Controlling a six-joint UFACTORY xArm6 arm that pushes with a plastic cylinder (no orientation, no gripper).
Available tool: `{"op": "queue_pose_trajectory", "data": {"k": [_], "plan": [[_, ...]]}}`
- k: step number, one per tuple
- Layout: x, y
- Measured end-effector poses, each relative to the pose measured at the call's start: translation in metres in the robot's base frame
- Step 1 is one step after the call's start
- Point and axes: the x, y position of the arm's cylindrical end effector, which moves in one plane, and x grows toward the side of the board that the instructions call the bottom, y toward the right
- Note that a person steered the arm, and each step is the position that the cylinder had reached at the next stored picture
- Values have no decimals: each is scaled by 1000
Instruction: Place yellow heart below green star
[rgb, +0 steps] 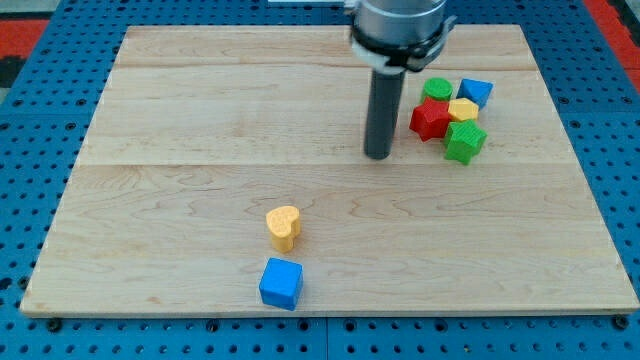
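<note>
My tip (377, 155), smooth dark cylinder

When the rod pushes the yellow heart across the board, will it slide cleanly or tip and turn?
The yellow heart sits squat on the smooth wooden board, so it probably slides rather than tips. Its lobed outline may make it rotate off-centre. My tip is far from it.

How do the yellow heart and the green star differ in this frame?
The yellow heart stands apart from the cluster, just above a blue cube; the green star sits packed in a cluster at the view's right. The heart lies far from my tip, the star much nearer. Both rest on the wooden board.
</note>
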Motion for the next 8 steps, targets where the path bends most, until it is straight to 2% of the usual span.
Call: {"op": "queue_pose_trajectory", "data": {"k": [1,2,3,4,5,6,7,8], "plan": [[-26,-22],[-65,6],[-58,46],[-8,-15],[47,-122],[101,-182],[97,-110],[71,-8]]}}
